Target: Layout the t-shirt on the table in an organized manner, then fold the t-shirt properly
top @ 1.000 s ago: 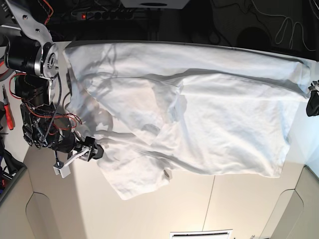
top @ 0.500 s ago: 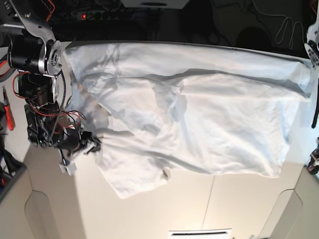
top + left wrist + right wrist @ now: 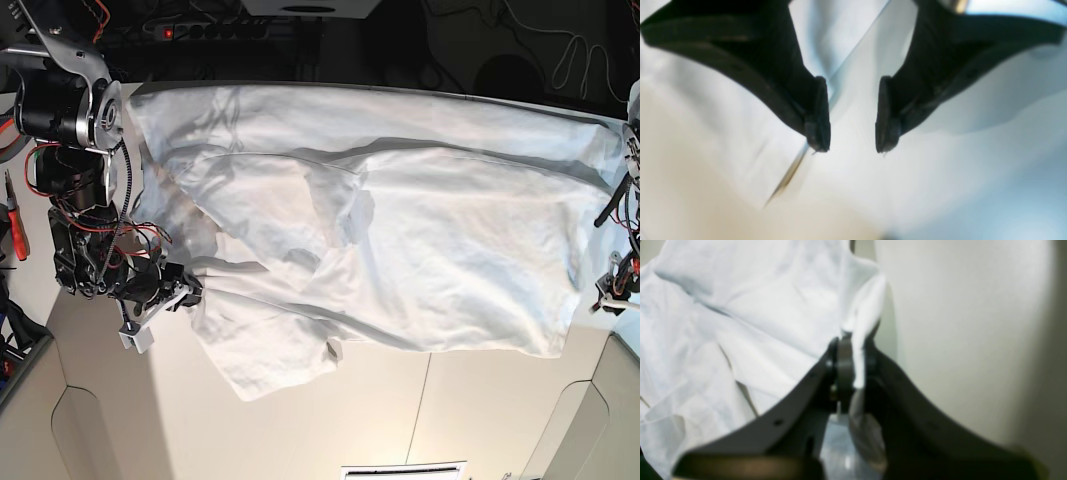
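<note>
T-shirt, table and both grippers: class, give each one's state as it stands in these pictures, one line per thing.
t-shirt: spread across the table, wrinkled, one edge pinched.
table: partly covered by the t-shirt, near side bare.
right gripper: shut on the t-shirt's edge.
left gripper: open, holding nothing, beside the cloth's edge.

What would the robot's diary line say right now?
right gripper: shut on t-shirt edge | left gripper: open, empty, beside cloth | t-shirt: wrinkled, spread on table
</note>
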